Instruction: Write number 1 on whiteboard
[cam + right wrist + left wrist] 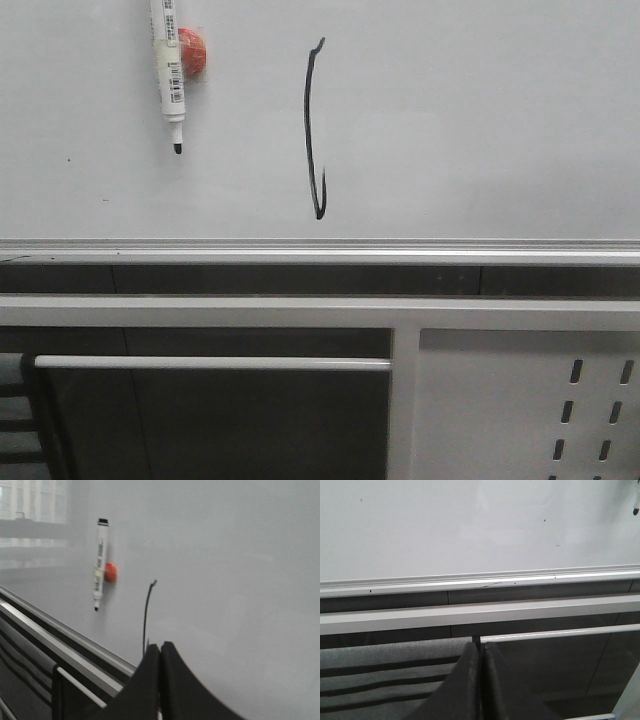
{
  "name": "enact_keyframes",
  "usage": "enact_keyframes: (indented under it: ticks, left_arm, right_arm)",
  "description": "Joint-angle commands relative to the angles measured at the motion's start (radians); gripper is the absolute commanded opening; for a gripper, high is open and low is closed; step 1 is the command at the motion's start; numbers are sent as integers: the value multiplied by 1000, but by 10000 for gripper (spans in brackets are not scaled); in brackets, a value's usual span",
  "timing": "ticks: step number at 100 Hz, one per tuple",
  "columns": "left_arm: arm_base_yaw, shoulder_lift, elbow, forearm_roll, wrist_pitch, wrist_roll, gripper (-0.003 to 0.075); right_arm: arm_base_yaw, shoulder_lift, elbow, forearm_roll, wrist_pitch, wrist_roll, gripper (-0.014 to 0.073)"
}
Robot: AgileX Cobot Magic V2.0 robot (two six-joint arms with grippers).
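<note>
In the front view, the large, smooth, pale grey-white glossy whiteboard (470, 120) is filling the upper half of the picture, and the number 1 (312, 130), a thin black, slightly bowed marker stroke with a small tick at the top and a hook at the bottom, is sitting near the board's middle, its hook ending just above the silver aluminium rail (320, 248) that is running along the board's lower edge. To the left of the stroke, well apart from it, a white marker pen with a black tip (168, 75) is hanging tip down against the board, touching a small orange-red round object (191, 52) beside it; broad bare board is lying open to the right of the stroke. Below the rail, a white perforated metal panel (530, 410) is showing at lower right. In the left wrist view, the left gripper (480, 680) is keeping its dark fingers pressed together, holding nothing, below the rail and off the board. In the right wrist view, the right gripper (160, 680) is likewise showing its black fingers closed against each other and empty, with the stroke's lower end appearing just above the fingertips and the pen standing farther off.
</note>
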Motion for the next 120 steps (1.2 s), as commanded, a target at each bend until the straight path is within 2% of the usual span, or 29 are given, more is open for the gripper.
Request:
enact_keyframes:
  ticks: [1,16,24,34,46,53,65,88,110,120]
  left_arm:
    - [2,-26,22,-12,-54,-10,-18]
    - [2,-26,22,-12,-54,-10,-18]
    - [2,-26,22,-12,-54,-10,-18]
    - [2,-26,22,-12,-54,-10,-18]
    - [2,-26,22,-12,-54,-10,-18]
    - [2,-26,22,-12,-54,-10,-18]
    - [2,-26,22,-12,-54,-10,-18]
    - [2,-26,22,-12,-54,-10,-18]
    - [2,-26,22,-16,-58,-10,-18]
    - [2,-26,22,-16,-58,-10,-18]
  right_arm:
    - [-84,6,-4,-104,-26,83,-71]
    - [-211,-56,45,-142,32,92,-71]
    - [-278,-109,43,-156,130,119,-71]
    - [-380,-177,43,-273,238,250,-71]
    - [-498,-252,43,-486,387,508,-71]
    - [-553,-298,43,-563,486,584,-71]
    - [-613,-386,43,-569,641,587,-71]
    - [-647,-584,43,-525,970,587,-71]
    - [-685,-592,43,-518,967,587,-71]
    - [-687,-597,43,-560,969,587,-71]
